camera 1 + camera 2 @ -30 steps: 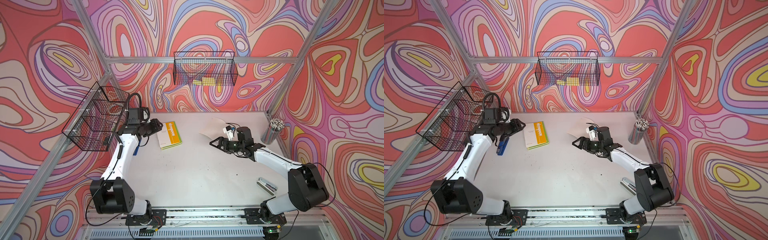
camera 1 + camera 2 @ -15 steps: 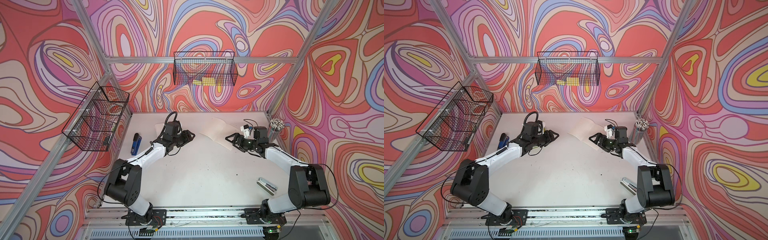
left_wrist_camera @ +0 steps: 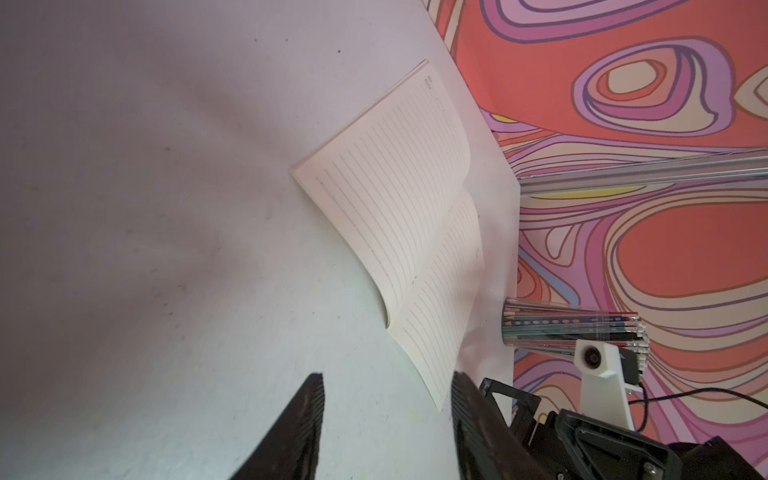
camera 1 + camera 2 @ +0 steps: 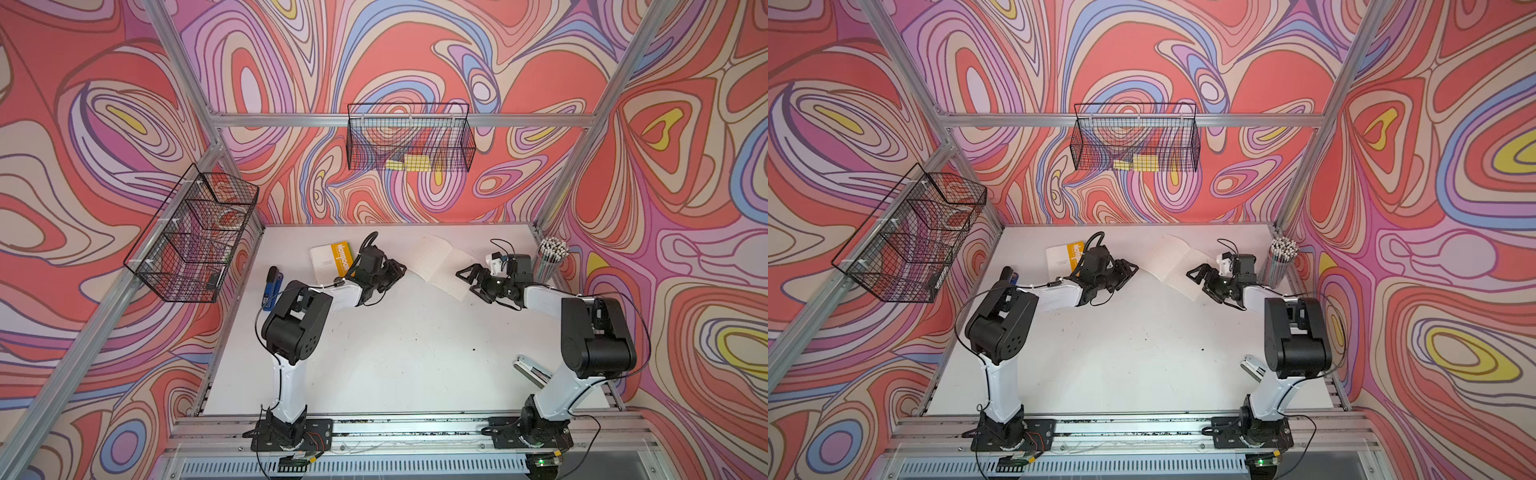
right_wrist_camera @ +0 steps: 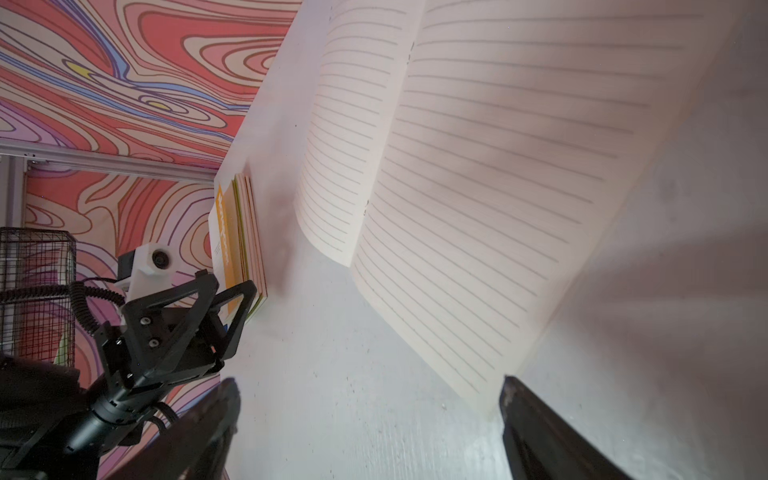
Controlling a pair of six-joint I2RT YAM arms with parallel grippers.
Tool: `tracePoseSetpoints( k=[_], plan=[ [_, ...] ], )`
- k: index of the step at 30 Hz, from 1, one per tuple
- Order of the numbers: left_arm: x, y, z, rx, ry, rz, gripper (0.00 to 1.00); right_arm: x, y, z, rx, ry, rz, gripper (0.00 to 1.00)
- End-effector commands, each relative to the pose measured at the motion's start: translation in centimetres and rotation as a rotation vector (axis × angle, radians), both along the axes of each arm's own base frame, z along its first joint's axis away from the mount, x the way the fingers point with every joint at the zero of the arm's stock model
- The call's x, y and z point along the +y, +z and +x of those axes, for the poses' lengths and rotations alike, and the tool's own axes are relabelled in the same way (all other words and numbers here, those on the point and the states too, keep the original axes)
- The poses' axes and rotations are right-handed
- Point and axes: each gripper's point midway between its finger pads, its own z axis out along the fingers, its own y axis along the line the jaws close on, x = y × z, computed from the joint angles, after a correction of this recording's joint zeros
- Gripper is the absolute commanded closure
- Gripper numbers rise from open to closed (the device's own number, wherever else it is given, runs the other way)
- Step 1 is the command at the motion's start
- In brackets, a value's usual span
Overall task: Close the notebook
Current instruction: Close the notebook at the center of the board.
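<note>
Lying open near the far edge of the tabletop [image 4: 407, 353], right of the middle, the notebook [image 4: 440, 266] shows lined cream pages face up; in the left wrist view the notebook [image 3: 399, 199] has one leaf arching up from the spine, and the other page lies flatter.

The left gripper [image 4: 392, 272] sits low just beside the notebook's left edge, jaws partly apart with nothing between them; whether it touches the paper I cannot tell. The right gripper [image 4: 469, 280] is at the opposite side, jaws wide apart and empty; in the right wrist view one of its fingers [image 5: 536, 419] stands right at the near corner of the right-hand page.

Containers: a clear cup [image 4: 548, 262] in the far right corner of the tabletop stands upright, packed full of pencils; a wire basket [image 4: 409, 137] on the back wall holds flat yellow pads [image 4: 409, 163] on its floor; a second wire basket [image 4: 195, 237] on the left wall is split into compartments, and the one nearest the front holds a small dark item [image 4: 214, 280] that I cannot identify.

A stack of booklets [image 4: 330, 262] with an orange and white cover lies closed by the far edge, left of the left gripper; a blue and black tool [image 4: 272, 286] lies along the left edge; a silver stapler [image 4: 528, 372] lies by the right edge.
</note>
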Motion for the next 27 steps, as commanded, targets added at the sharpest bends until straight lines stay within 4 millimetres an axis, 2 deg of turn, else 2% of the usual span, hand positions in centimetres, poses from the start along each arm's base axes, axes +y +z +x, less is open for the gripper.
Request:
tracePoseSetpoints(
  k=[1, 4, 15, 27],
  plan=[
    [-0.9, 0.0, 1.4, -0.014, 0.046, -0.032, 0.48, -0.1, 0.1, 1.9, -0.034, -0.012, 0.014, 0.02],
    [-1.4, -1.2, 1.6, 0.015, 0.054, -0.027, 0.49, -0.1, -0.8, 2.2, -0.019, -0.014, 0.016, 0.02],
    [-3.0, -3.3, 2.3, 0.045, 0.055, -0.024, 0.49, -0.3, -3.0, 3.0, 0.01, -0.037, 0.015, 0.02],
    [-4.5, -5.4, 3.6, 0.051, 0.093, -0.047, 0.49, -0.3, -4.1, 2.5, 0.038, -0.034, 0.013, 0.02]
  ],
)
